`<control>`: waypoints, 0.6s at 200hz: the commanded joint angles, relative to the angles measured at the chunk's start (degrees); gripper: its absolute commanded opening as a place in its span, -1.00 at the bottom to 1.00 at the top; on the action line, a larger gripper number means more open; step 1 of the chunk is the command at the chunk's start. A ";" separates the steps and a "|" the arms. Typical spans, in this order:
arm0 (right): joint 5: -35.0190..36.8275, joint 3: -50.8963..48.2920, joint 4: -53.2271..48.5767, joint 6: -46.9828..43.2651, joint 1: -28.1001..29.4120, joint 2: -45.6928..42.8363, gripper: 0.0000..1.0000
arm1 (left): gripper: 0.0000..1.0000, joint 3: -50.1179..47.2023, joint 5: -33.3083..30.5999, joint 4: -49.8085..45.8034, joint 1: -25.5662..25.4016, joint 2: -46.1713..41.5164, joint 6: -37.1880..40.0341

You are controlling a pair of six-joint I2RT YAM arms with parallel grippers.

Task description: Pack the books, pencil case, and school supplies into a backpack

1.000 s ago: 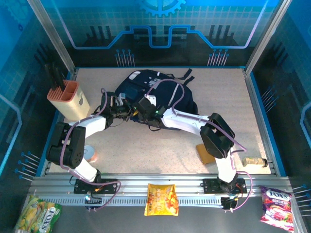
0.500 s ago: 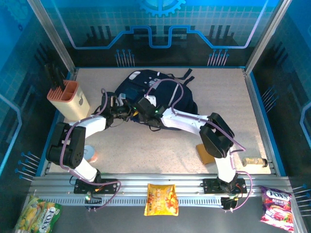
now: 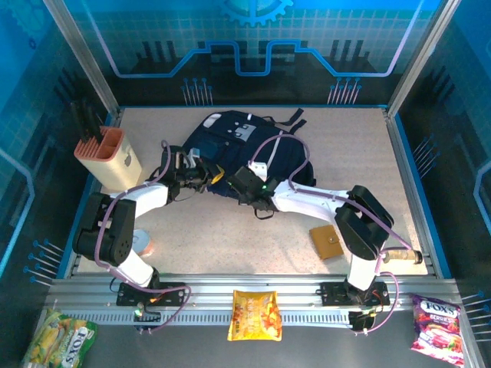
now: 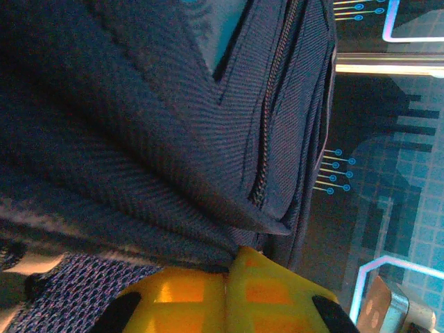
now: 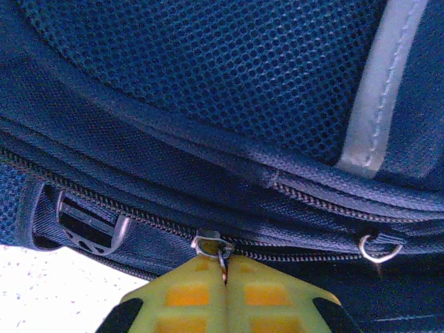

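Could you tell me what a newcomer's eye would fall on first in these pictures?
The big navy backpack lies at the middle of the table, both arms reaching to its near edge. There the right gripper is shut on a zipper pull, while the left gripper pinches the fabric. A tan-brown square piece lies by the right arm's base.

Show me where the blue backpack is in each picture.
Top external: the backpack lies at the table's far middle.
Left wrist: its navy fabric covers left and centre; the left gripper pinches it at the bottom.
Right wrist: it stretches across top and middle; the right gripper holds its zipper pull.
Shared landmark: the backpack's near edge, gripped by both grippers.
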 commanded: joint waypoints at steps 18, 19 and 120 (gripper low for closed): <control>-3.24 2.00 1.59 -1.96 -1.60 2.45 -0.66 | -1.00 0.85 0.30 -0.72 0.60 -0.43 1.21; -3.24 2.05 1.58 -2.01 -1.58 2.50 -0.65 | -1.00 0.82 0.30 -0.72 0.61 -0.44 1.23; -1.80 4.30 0.04 -3.99 -1.75 4.75 -0.81 | -1.00 1.43 -0.28 -1.96 0.70 -0.33 1.59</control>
